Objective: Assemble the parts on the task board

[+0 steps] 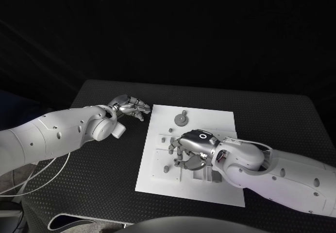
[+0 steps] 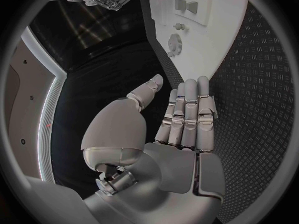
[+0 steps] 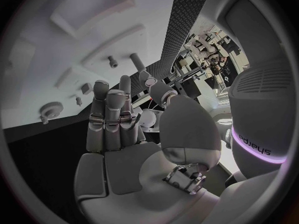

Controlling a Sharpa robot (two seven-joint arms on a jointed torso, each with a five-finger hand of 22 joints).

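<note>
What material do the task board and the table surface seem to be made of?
Task board: probably matte white plastic, given its flat, even, unshiny surface with moulded recesses. Table: black and textured, with a regular raised diamond pattern, likely a rubber or plastic mat; the exact material cannot be told.

The task board (image 1: 210, 121) lies on the black table (image 1: 280, 116), with the right hand (image 1: 190, 151) over its middle. Beyond that hand a gear (image 1: 181, 119) sits on the board. The left hand (image 1: 131, 108) hovers over the table just beside the board's far corner.
</note>
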